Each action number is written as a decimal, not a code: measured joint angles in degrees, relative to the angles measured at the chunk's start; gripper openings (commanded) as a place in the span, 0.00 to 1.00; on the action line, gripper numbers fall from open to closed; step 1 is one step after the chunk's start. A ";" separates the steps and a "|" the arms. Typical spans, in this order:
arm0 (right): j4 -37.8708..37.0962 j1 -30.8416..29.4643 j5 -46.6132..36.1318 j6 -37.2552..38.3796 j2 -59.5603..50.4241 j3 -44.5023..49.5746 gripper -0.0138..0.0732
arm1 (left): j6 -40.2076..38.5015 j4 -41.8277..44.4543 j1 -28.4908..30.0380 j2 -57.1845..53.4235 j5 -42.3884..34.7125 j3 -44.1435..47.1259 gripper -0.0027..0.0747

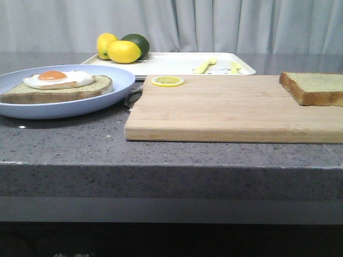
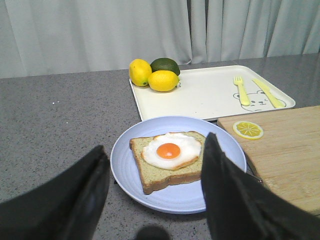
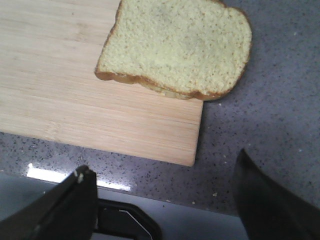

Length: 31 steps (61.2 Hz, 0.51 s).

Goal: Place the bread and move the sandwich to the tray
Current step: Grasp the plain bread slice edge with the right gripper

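Note:
The bread point(image 1: 316, 87) lies at the right end of the cutting board point(image 1: 230, 110), partly over its edge in the right wrist view point(image 3: 180, 47). A like slice with a fried egg point(image 1: 59, 85) sits on the round pale-blue plate point(image 1: 115, 88) at the left; it also shows in the left wrist view point(image 2: 170, 160). The white tray point(image 1: 171, 63) stands behind. My left gripper point(image 2: 155, 170) is open and empty, above and in front of the plate point(image 2: 220, 187). My right gripper point(image 3: 162, 172) is open and empty, near the table's front edge, short of the bread. Neither gripper shows in the front view.
Two lemons point(image 1: 122, 51) and an avocado point(image 1: 137, 43) sit on the tray's left end. A yellow fork point(image 2: 242, 91) and knife point(image 2: 267, 92) lie on its right end. A lemon slice point(image 1: 167, 81) lies on the board's back left corner.

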 measured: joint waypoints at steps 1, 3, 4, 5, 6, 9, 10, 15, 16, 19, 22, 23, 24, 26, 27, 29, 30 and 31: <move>-0.10 0.00 0.32 -0.09 0.73 -0.43 0.81 | 0.00 0.00 0.00 0.00 0.00 0.00 0.56; -0.27 -0.28 1.09 -0.34 2.51 -1.52 0.81 | 0.00 0.00 0.00 0.00 0.00 0.00 0.56; -0.38 -0.45 1.39 -0.44 3.20 -1.94 0.81 | 0.00 0.00 0.00 0.00 0.00 0.00 0.56; -0.36 -0.81 1.75 -0.53 4.21 -2.53 0.81 | 0.00 0.00 0.00 0.00 0.00 0.00 0.56; -0.36 -1.15 1.98 -0.69 4.86 -2.92 0.81 | 0.00 0.00 0.00 0.00 0.00 0.00 0.56; -0.36 -2.88 2.61 -0.81 7.03 -4.13 0.81 | 0.00 0.00 0.00 0.00 0.00 0.00 0.56; -0.25 -3.54 2.63 -0.81 7.62 -4.44 0.81 | 0.00 0.00 0.00 0.00 0.00 0.00 0.56; 0.95 -8.86 2.71 -1.52 10.88 -5.61 0.81 | 0.00 0.00 0.00 0.00 0.00 0.00 0.56; 1.58 -9.94 2.71 -1.82 11.39 -5.78 0.81 | 0.00 0.00 0.00 0.00 0.00 0.00 0.56; 3.64 -14.02 2.71 -3.31 13.12 -5.93 0.81 | 0.00 0.00 0.00 0.00 0.00 0.00 0.56; 6.05 -17.73 2.85 -5.36 14.58 -5.93 0.81 | 0.00 0.00 0.00 0.00 0.00 0.00 0.56; 7.50 -19.62 2.85 -5.99 15.33 -5.93 0.81 | 0.00 0.00 0.00 0.00 0.00 0.00 0.56; 8.59 -20.87 2.98 -6.92 15.85 -5.93 0.81 | 0.00 0.00 0.00 0.00 0.00 0.00 0.56; 10.76 -23.94 2.98 -8.38 17.18 -5.93 0.81 | 0.00 0.00 0.00 0.00 0.00 0.00 0.56; 12.53 -25.11 3.10 -9.15 17.73 -5.93 0.81 | 0.00 0.03 0.00 0.00 0.00 0.00 0.56; 14.97 -27.30 3.24 -10.81 18.86 -5.93 0.81 | 0.00 0.03 0.00 0.00 0.00 0.00 0.56; 16.16 -28.34 3.24 -11.68 19.42 -5.93 0.81 | 0.00 0.03 0.00 0.00 0.00 0.00 0.56; 17.41 -29.32 3.35 -13.02 19.99 -5.93 0.81 | 0.00 0.03 0.00 0.00 0.00 0.00 0.56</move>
